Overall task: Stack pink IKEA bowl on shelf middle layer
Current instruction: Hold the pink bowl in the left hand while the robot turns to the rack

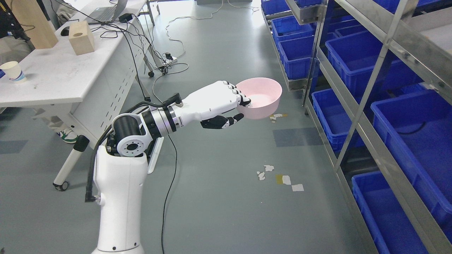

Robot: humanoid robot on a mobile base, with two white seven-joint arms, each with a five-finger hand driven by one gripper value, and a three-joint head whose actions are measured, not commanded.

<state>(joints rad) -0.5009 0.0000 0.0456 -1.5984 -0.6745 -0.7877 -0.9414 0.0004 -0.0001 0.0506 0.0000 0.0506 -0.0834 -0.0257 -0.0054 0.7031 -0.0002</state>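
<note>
A white humanoid robot's left arm rises from the bottom left of the view and reaches forward over a grey floor, its left hand [226, 102] grasping a pink bowl [260, 97] by the near rim: the fingers [237, 94] hook over the edge into the bowl while the thumb [222, 122] presses under the outer wall. This pinch on 1 side likely leaves the far rim free, so the bowl can be slid onto a shelf or set down into another bowl without the hand getting in the way. The bowl hangs in mid-air, mouth facing up and tipped slightly toward the camera, so the pale inside is visible; being round, it has no real long axis, only its upright centre line. It sits near, but still apart from, a metal shelf rack [356, 116] on the right, whose layers hold blue bins [416, 141]. Judging from that gap, the bowl has yet to reach the middle layer. A white table [70, 81] with a paper cup [13, 71] stands on the left. The right hand is out of view.
</note>
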